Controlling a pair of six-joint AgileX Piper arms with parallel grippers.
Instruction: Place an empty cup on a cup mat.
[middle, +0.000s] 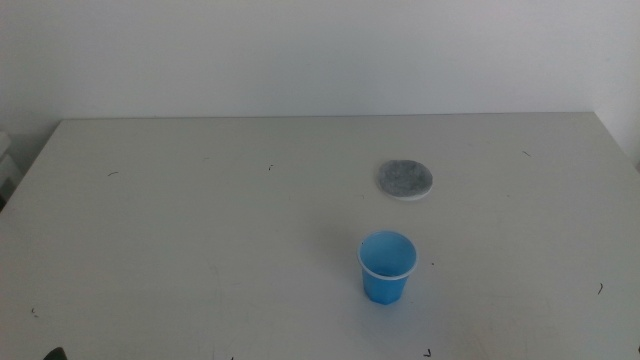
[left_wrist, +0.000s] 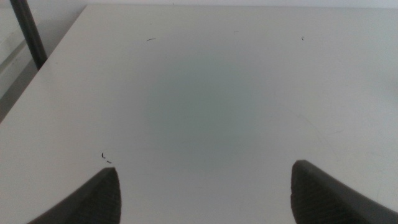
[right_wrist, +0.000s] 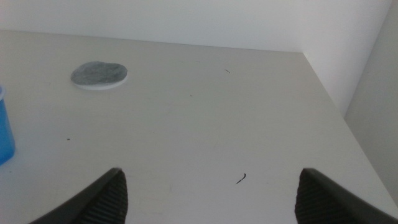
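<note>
A small bright blue cup (middle: 386, 266) stands upright and empty on the white table, right of centre and near the front. The round speckled grey cup mat (middle: 405, 179) lies flat behind it, a short gap apart. In the right wrist view the mat (right_wrist: 99, 74) shows ahead and the cup's edge (right_wrist: 5, 127) at the picture's side. My right gripper (right_wrist: 208, 193) is open, low over the table, well short of both. My left gripper (left_wrist: 202, 193) is open over bare table on the left side, with neither cup nor mat in its view.
The table (middle: 200, 230) has small dark specks. Its right edge (right_wrist: 336, 99) runs close to a wall, and a dark pole (left_wrist: 28, 31) stands past its left edge. A dark bit of an arm (middle: 55, 354) shows at the middle view's bottom.
</note>
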